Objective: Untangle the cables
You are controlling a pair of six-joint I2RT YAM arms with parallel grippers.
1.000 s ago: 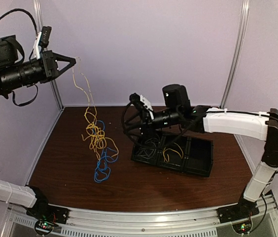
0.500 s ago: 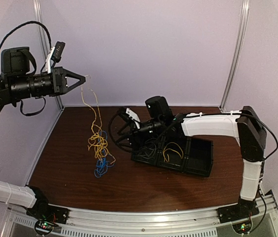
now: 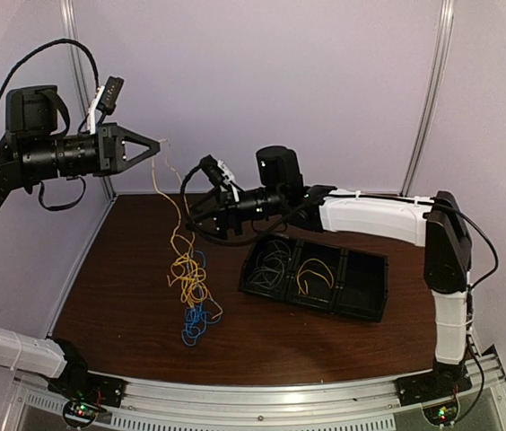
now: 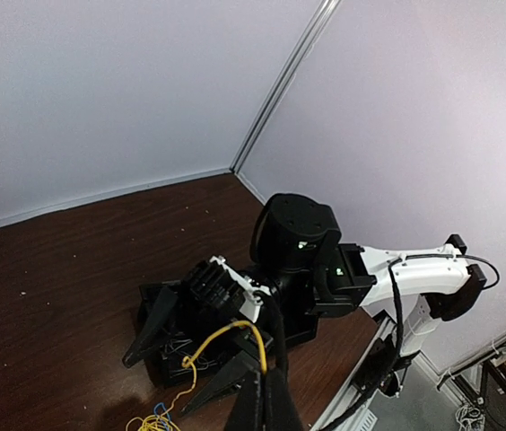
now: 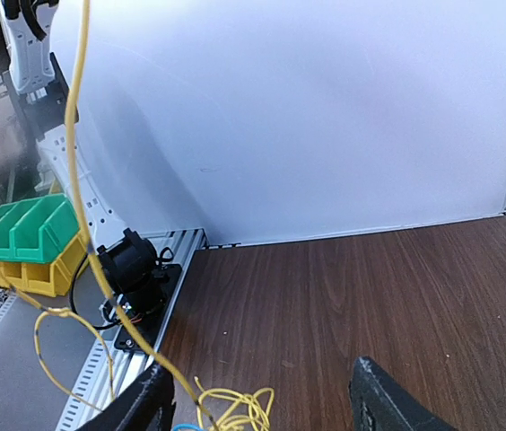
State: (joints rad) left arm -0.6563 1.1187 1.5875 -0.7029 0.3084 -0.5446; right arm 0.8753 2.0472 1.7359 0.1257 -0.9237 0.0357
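Note:
My left gripper [image 3: 158,144] is held high at the back left, shut on the top end of a yellow cable [image 3: 178,235] that hangs down to the table. Its lower part is a yellow tangle [image 3: 188,269] caught with a blue cable [image 3: 192,323] near the tabletop. In the left wrist view the shut fingers [image 4: 280,406] pinch the yellow cable [image 4: 226,334]. My right gripper [image 3: 192,212] is open and empty, just right of the hanging strand. In the right wrist view the strand [image 5: 81,224] runs past the left finger [image 5: 141,409], with yellow loops [image 5: 235,409] below.
A black compartment tray [image 3: 365,285] sits on the right of the table, holding a dark cable [image 3: 275,260] and a short yellow cable [image 3: 311,274]. Purple walls and corner posts close in the back. Green and yellow bins [image 5: 20,235] stand off the table's left.
My right gripper has moved left, away from above the tray to beside the hanging cable. My left gripper has moved right and lower, and the tangle has shifted right with it.

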